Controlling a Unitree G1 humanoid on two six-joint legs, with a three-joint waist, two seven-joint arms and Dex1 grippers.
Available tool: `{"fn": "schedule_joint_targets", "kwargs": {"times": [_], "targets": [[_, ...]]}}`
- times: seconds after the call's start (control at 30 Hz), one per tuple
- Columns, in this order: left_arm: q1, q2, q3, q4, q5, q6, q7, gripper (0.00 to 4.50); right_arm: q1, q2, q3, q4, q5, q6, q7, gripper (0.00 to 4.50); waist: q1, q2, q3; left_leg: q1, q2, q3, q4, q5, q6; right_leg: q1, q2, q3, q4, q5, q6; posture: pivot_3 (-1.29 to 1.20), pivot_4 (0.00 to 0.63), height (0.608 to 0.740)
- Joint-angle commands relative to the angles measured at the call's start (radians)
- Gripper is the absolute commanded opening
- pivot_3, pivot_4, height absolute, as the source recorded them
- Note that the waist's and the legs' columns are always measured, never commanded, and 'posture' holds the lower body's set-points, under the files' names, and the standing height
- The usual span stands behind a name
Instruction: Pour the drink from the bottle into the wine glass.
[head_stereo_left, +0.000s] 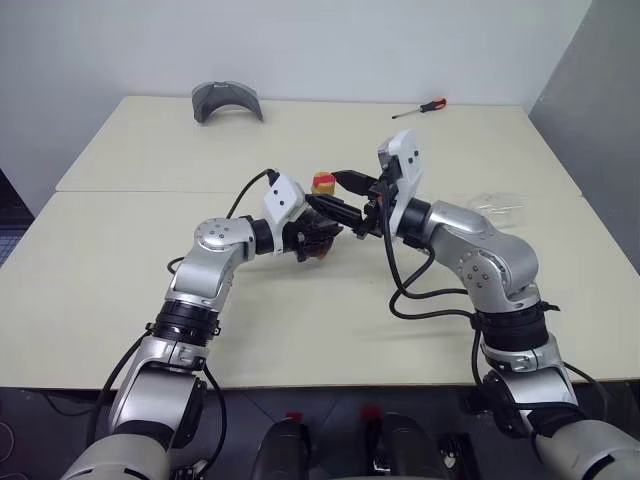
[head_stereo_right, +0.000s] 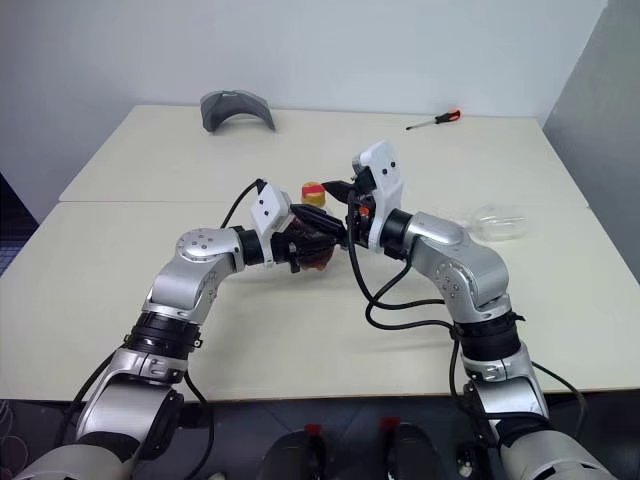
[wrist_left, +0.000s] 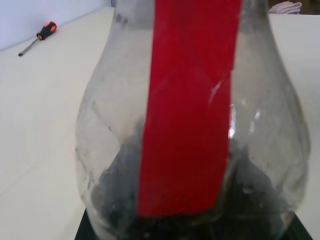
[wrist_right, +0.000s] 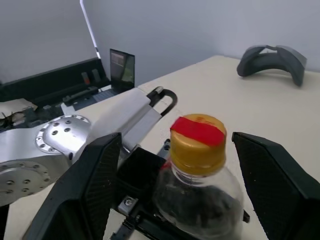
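Left claw (head_stereo_right: 312, 243): I see it pinching the bottle (wrist_right: 197, 192) round its bulbous body, held above the tabletop (head_stereo_left: 330, 310) between the two arms.
Right claw (wrist_right: 187, 185): spread wide; its two black fingers (wrist_right: 97, 187) stand on either side of the yellow cap (wrist_right: 198, 144), apart from it.
Bottle: upright or nearly so, a red strip (wrist_left: 192, 107) running over the cap and down its side; the drink (wrist_left: 120, 200) lies dark in the bottom.
Left arm: bent at the elbow, forearm reaching inward toward the middle.
Right arm: bent at the elbow, its wrist just above the left one.
Wine glass (head_stereo_right: 497, 222): I see it lying on its side on the tabletop, to the right, well apart from both claws.
Tabletop: pale cream, with a seam across it; a screwdriver (head_stereo_left: 420, 108) and a grey curved object (head_stereo_left: 227, 101) lie near the far edge.
Room: plain white wall behind.
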Motion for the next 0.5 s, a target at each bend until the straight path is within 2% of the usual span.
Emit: {"fn": "schedule_joint_targets", "kwargs": {"times": [0.03,0.5], "targets": [[-0.028,-0.003,0.002,-0.014,0.004,-0.035,-0.021,1.5,-0.035,0.016,-0.03,0.003,0.025,0.007,0.005,3.78,0.0,0.0,0.0,0.0,0.0,0.0,0.0,0.0,0.0,0.0,0.0,0.0,0.0,0.0,0.0,0.0,0.15,0.74],[-0.028,-0.032,0.01,-0.015,0.005,-0.032,-0.033,1.42,-0.046,0.064,-0.055,0.038,0.01,-0.008,-0.033,3.78,0.0,0.0,0.0,-0.001,0.0,0.0,0.0,0.0,0.0,-0.001,0.0,0.0,0.0,0.0,0.0,0.0,0.15,0.74]]}}
